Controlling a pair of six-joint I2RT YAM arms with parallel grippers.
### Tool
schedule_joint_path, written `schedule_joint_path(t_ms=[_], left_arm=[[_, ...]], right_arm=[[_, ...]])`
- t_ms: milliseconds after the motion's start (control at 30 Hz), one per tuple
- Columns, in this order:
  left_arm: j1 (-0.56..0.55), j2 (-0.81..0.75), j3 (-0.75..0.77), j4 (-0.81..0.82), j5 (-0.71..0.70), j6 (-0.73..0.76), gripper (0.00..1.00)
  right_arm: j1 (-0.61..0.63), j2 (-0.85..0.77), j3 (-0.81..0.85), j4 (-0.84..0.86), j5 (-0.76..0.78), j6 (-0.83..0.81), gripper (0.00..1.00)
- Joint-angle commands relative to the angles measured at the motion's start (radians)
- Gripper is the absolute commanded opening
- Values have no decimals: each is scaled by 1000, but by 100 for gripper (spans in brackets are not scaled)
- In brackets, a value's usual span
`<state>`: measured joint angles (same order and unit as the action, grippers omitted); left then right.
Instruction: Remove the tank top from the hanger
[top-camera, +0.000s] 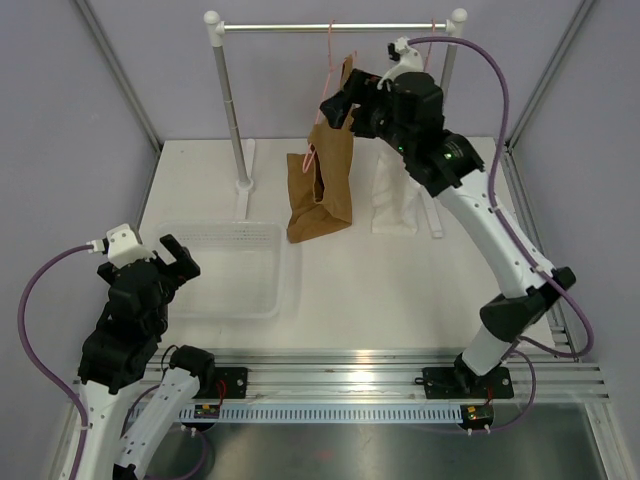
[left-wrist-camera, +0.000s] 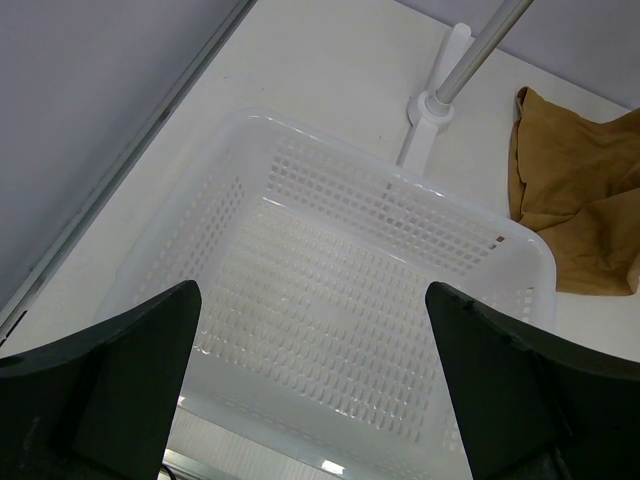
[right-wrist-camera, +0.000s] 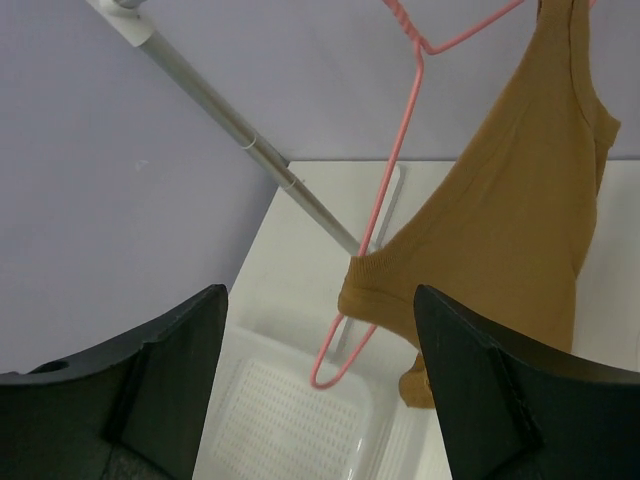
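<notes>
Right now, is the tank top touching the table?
Touching. The left wrist view shows the tank top's lower end lying crumpled on the table, with no gap under it.

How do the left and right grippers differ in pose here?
The left gripper sits low, the right gripper raised toward the rail. The left gripper points nearly level out over the white basket; the right gripper faces the tank top on the pink hanger. Both stand open, holding nothing.
</notes>
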<state>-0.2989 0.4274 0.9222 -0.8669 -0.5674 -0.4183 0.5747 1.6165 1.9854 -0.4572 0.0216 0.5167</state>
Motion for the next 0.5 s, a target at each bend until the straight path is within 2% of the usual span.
schedule_joint_path(t_ms=[0, 100, 233, 267, 367, 400, 467], left_arm=[[6, 11, -6, 48, 17, 10, 99], [4, 11, -8, 49, 23, 13, 99], [6, 14, -8, 52, 31, 15, 99], [6, 13, -8, 51, 35, 13, 99], [6, 10, -8, 54, 38, 15, 99], [6, 8, -9, 54, 40, 15, 99], [6, 4, -9, 55, 41, 16, 99]], right_arm=[[85, 127, 173, -69, 295, -125, 82], [140, 255, 301, -81, 481, -230, 82], [146, 426, 499, -127, 604, -346, 78], [146, 506, 611, -149, 618, -362, 77], [146, 604, 726, -186, 675, -420, 68], [146, 609, 722, -170, 690, -426, 60], [146, 596, 669, -147, 695, -437, 52]])
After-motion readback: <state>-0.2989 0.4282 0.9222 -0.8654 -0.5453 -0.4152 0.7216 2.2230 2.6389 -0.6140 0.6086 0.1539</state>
